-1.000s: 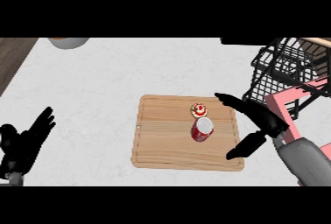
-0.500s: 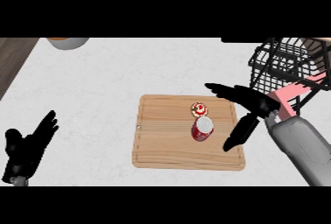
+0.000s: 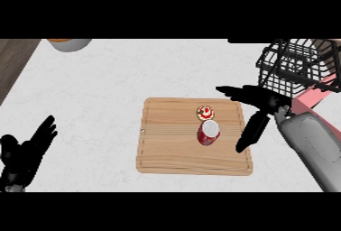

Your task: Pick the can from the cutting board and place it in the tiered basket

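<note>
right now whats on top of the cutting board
On the cutting board stand a red can and a small round red-and-white item. The open right hand hides part of its right edge.

Light: bright, even, overhead.
Shadows: faint, soft beneath the cutting board point(image 3: 193, 160).
Glare: no hotspots.
Focus: slightly soft throughout.
</note>
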You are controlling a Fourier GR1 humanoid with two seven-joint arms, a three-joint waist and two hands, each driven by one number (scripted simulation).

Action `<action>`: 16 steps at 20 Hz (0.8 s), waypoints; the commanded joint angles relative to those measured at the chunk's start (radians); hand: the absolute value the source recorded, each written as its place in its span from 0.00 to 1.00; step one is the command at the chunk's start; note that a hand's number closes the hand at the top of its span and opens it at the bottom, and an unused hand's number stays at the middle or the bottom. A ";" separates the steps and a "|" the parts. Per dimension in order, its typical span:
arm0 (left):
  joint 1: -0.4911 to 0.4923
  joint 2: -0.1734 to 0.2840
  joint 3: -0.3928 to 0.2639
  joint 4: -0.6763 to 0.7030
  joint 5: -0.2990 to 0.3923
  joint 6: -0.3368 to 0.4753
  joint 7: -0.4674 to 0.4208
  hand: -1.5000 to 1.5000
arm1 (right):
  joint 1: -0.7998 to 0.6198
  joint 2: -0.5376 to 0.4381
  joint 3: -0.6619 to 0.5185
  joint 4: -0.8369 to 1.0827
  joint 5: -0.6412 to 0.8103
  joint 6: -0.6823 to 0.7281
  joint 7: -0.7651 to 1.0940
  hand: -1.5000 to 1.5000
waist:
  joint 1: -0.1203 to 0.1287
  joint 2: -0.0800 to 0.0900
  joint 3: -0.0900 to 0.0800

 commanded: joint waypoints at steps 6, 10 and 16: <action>-0.018 -0.018 0.071 0.058 -0.038 -0.067 -0.028 0.50 | 0.019 0.061 -0.101 0.123 0.096 0.111 -0.061 0.00 | 0.001 0.002 0.001; -0.045 -0.056 0.070 0.099 -0.071 -0.063 -0.039 0.50 | 0.071 0.109 -0.102 0.125 0.163 0.099 -0.127 0.00 | -0.001 0.002 0.001; -0.029 -0.049 0.123 0.032 -0.080 -0.111 -0.001 0.50 | 0.099 0.162 -0.157 0.080 0.216 0.101 -0.113 0.00 | -0.001 0.001 0.001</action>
